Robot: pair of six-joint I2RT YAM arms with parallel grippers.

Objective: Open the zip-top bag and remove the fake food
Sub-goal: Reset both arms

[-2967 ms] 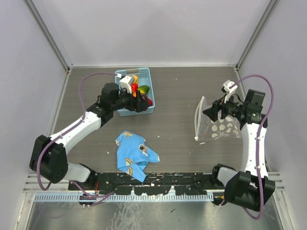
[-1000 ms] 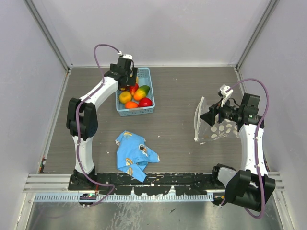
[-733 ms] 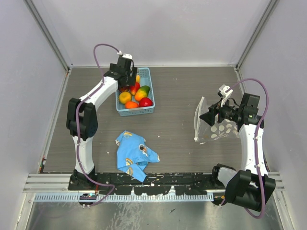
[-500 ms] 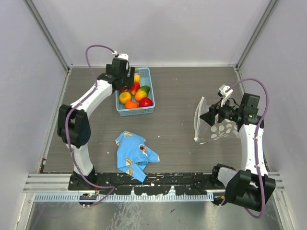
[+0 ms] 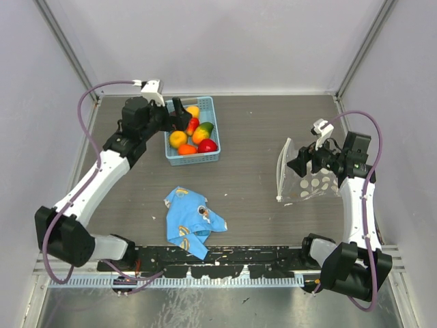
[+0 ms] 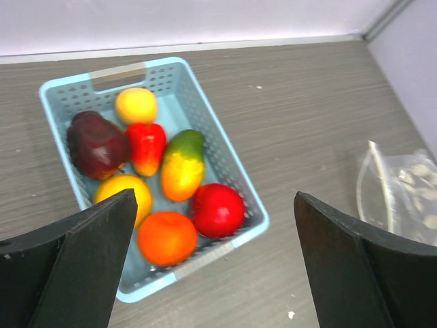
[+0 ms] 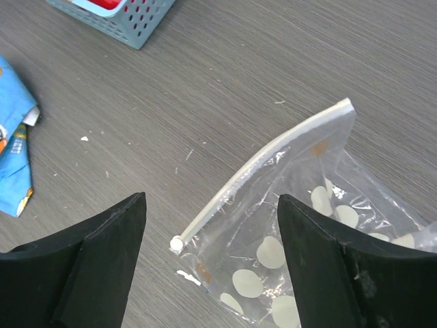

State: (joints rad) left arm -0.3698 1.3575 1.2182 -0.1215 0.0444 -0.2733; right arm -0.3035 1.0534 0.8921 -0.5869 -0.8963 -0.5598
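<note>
My left jaws hang wide open, empty, by the light blue slotted plastic basket (image 5: 194, 161) holding seven glossy plastic fruits (image 6: 181, 167). On the right of the worktop (image 5: 252, 137) the clear polka-dot zip-top bag (image 7: 307, 225) lies limp, slippery-looking, seemingly empty. My right jaws, spread and empty, would best pinch its white zip strip (image 7: 266, 164).

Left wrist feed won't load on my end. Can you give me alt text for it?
Seven pieces of fake food, red, orange, yellow, green and dark purple, lie in a light blue basket on the grey table. The open left hand hangs above them, holding nothing. The zip-top bag lies apart from the basket at the right edge.
</note>
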